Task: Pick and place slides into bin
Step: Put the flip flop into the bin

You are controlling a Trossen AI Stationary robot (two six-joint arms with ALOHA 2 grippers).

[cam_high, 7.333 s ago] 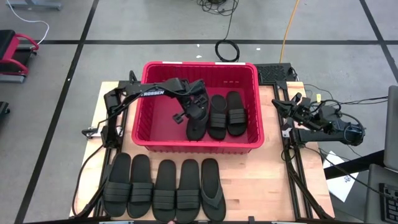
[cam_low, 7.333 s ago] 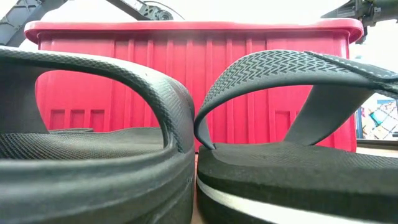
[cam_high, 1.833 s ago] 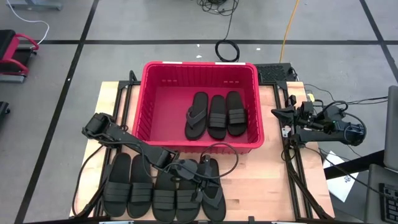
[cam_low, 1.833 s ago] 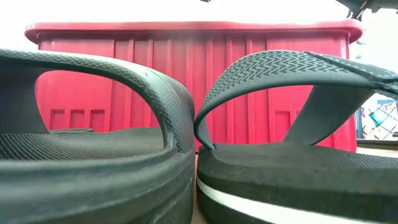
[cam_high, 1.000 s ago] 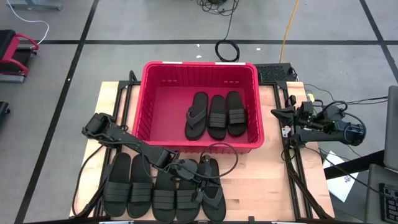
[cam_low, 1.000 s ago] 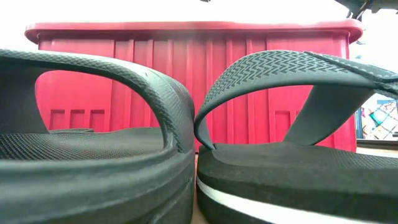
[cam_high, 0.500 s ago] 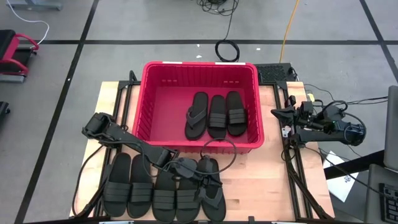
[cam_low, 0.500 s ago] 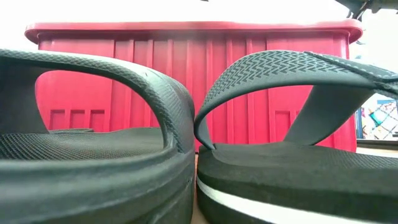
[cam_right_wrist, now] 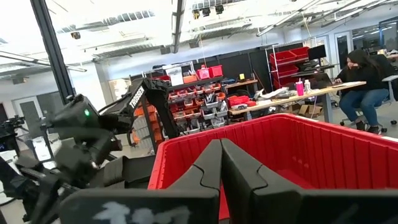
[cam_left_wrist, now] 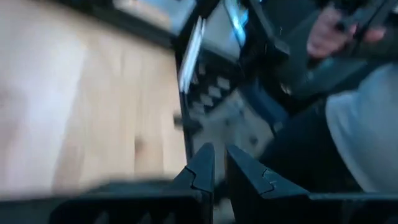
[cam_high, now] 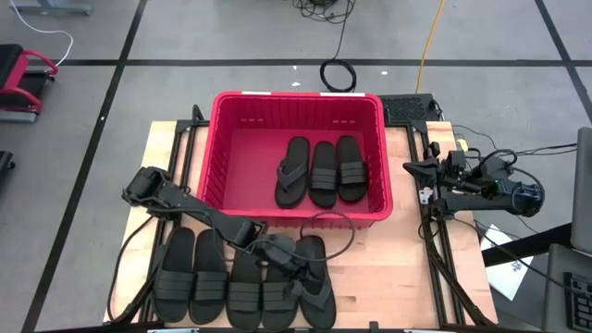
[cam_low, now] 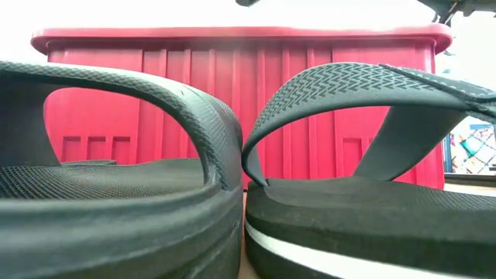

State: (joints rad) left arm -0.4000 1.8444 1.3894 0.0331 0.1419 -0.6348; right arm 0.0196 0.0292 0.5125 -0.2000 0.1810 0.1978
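Note:
The red bin [cam_high: 296, 95] stands at the table's far middle. On its floor lie a flip-flop [cam_high: 292, 173] and two band slides [cam_high: 324, 174] [cam_high: 350, 167]. Several black sandals lie soles down in a row at the near edge, with a flip-flop [cam_high: 321, 289] at the row's right end. My left gripper [cam_high: 305, 271] is high over that flip-flop and the slide [cam_high: 277, 294] beside it. In its wrist view the fingers [cam_left_wrist: 219, 163] are a narrow gap apart with nothing between them. My right gripper [cam_high: 413, 168] waits shut [cam_right_wrist: 221, 149] at the table's right edge. My left gripper is well above the near-row flip-flop's strap end [cam_high: 313, 248]. The gripper's own body hides the spot in the high view, and the wrist view shows no sandal. It does not touch the flip-flop.
Bare wood [cam_high: 407, 268] lies right of the sandal row. In the low view a band slide [cam_low: 116, 194] and the flip-flop [cam_low: 372, 209] fill the foreground before the bin wall [cam_low: 232, 77]. A person [cam_left_wrist: 360, 124] is beyond the table's right side.
My left gripper has moved from over the bin toward the near edge, to over the flip-flop and turned. Its cable loop has swung up and back down. The sandals have not moved.

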